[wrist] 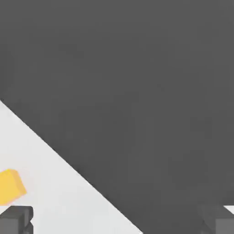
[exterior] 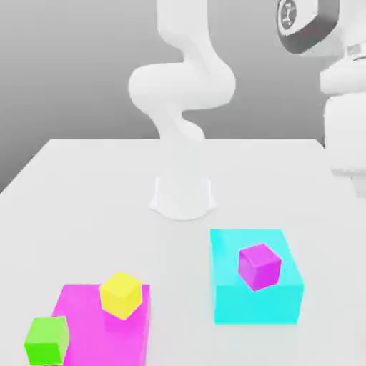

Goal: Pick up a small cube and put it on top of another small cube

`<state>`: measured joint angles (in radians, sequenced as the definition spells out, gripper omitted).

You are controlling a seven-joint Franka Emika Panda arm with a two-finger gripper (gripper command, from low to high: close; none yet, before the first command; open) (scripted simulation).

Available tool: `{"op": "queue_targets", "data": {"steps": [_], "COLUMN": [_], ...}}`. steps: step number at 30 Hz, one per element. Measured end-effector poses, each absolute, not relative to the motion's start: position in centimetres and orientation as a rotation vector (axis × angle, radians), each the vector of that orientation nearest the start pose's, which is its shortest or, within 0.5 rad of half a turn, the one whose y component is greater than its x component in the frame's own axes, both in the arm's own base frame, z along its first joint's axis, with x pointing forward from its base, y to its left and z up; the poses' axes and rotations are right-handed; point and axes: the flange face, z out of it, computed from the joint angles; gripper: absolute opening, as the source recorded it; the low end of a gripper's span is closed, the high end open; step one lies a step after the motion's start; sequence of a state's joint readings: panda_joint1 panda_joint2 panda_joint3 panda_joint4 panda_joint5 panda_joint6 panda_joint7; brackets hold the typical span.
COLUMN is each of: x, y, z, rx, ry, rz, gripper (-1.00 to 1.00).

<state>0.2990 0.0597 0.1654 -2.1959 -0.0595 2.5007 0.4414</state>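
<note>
Four small cubes (exterior: 259, 266), two flat blocks (exterior: 229, 286), one arm (exterior: 182, 86).

White table (exterior: 86, 186), plain grey backdrop behind, dark floor beyond table edge.

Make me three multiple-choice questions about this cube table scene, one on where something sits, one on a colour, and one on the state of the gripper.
1. Where does the purple cube sit?
A. on the cyan block
B. on the magenta block
C. on the bare table

2. What colour is the cube on the magenta block?
A. green
B. yellow
C. purple

3. How does the gripper stand?
A. shut on a cube
B. shut on nothing
C. open, holding nothing

Answers:
1. A, the purple cube rests on the cyan block's top in the exterior view.
2. B, the yellow cube sits there; the green cube stands beside the block.
3. C, in the hand view the two fingertips stand far apart with nothing between them, the orange cube lying off to one side.
</note>
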Motion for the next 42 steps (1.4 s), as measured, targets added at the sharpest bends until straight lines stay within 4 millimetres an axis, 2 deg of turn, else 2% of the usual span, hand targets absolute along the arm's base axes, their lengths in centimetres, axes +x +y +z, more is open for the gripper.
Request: {"op": "queue_targets", "data": {"steps": [5,10,14,15,21,23,26,27,31,35,37,39,41,42], "x": [49.1,45.9,45.3,45.2,45.2,45.2,45.3,46.2,49.1,49.6,49.1,47.8,44.9,43.6], "y": [29.7,33.9,34.6,34.6,34.6,34.6,34.3,32.4,22.4,12.5,7.2,-0.1,-7.8,-9.6], "z": [29.4,20.4,14.0,13.1,12.6,14.2,18.3,19.4,22.7,25.4,26.6,27.9,29.3,29.5], "rx": [-3.076,-3.073,-3.068,-3.068,-3.068,-3.068,-3.072,-3.094,-3.167,-3.170,-3.141,-3.069,-2.936,-2.880], "ry": [-0.356,-0.628,-0.671,-0.673,-0.674,-0.674,-0.662,-0.584,-0.170,0.262,0.494,0.810,1.167,1.273], "rz": [-0.195,-0.029,-0.002,-0.001,0.001,0.001,0.001,-0.003,-0.016,-0.020,-0.019,-0.014,-0.007,-0.003], "gripper": [0.00,0.00,0.00,-1.00,-1.00,-1.00,-1.00,-1.00,-1.00,-1.00,-1.00,-1.00,-1.00,-1.00]}}
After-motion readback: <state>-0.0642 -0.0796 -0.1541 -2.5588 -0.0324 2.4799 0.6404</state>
